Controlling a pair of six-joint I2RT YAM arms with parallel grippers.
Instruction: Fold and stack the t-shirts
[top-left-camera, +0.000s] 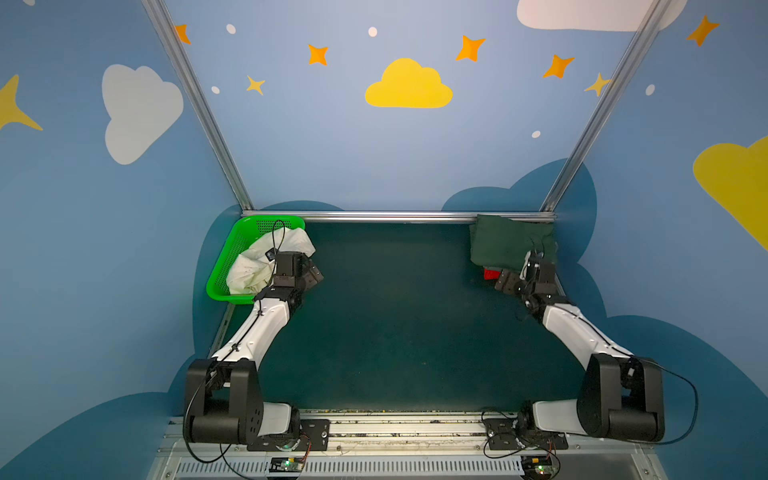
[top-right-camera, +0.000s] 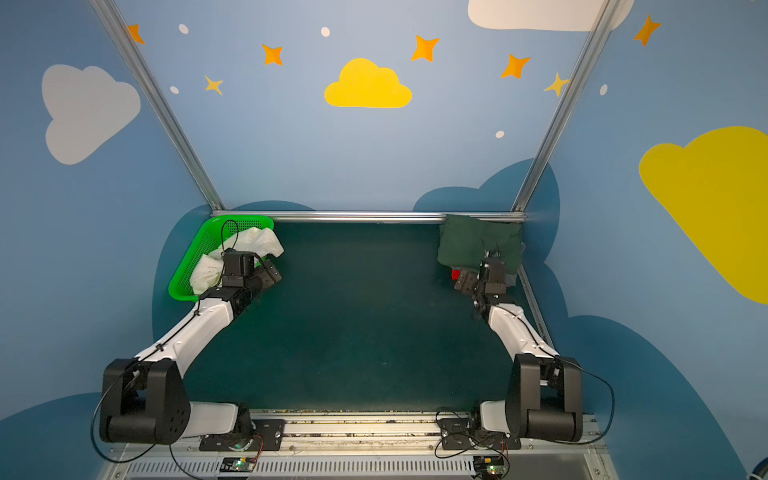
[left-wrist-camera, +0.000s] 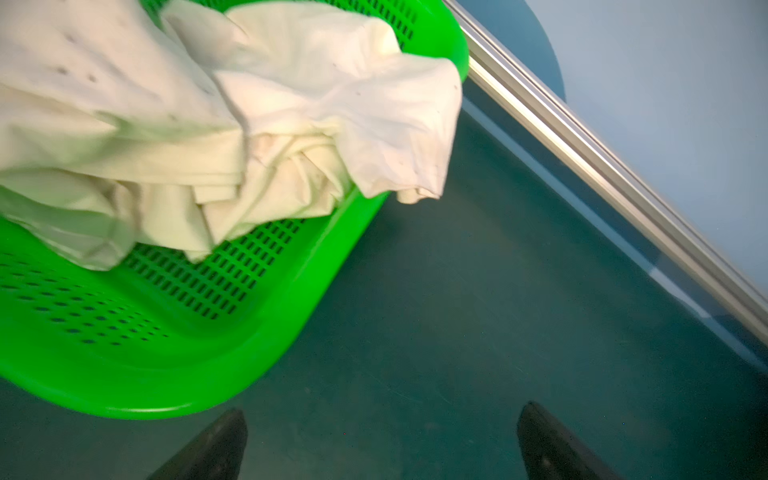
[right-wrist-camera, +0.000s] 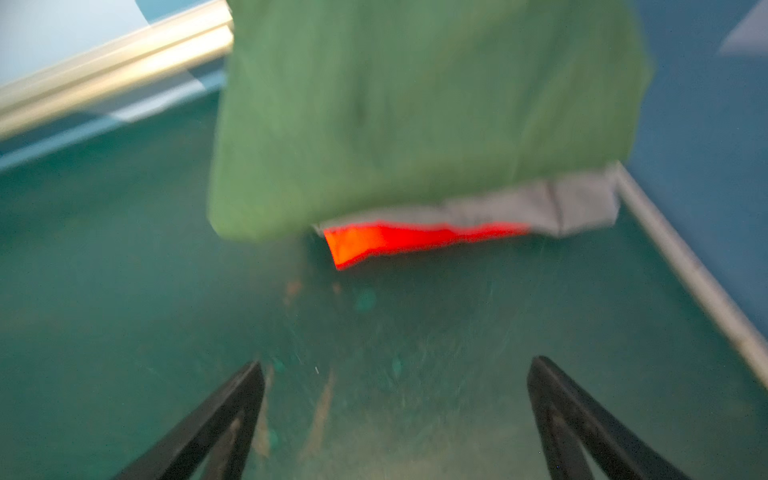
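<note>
Field notes. The dark teal table mat (top-left-camera: 395, 324) is taken as the clock face. At 1 o'clock, in both top views, a folded stack is seen: the dark green t-shirt (top-left-camera: 503, 243) lies on top, with edges of a grey t-shirt (right-wrist-camera: 540, 205) and a red t-shirt (right-wrist-camera: 395, 239) showing beneath it. At 10 o'clock a green basket (top-left-camera: 232, 253) is noted; the cream-white t-shirt (left-wrist-camera: 291, 104) is crumpled inside, one flap draped over the rim. This shirt is judged light, limp and prone to bunching, and the overhanging flap is judged the easiest hold. The left gripper (left-wrist-camera: 383, 407) is held wide and empty beside the basket; the right gripper (right-wrist-camera: 397, 360) is wide and empty near the stack.
</note>
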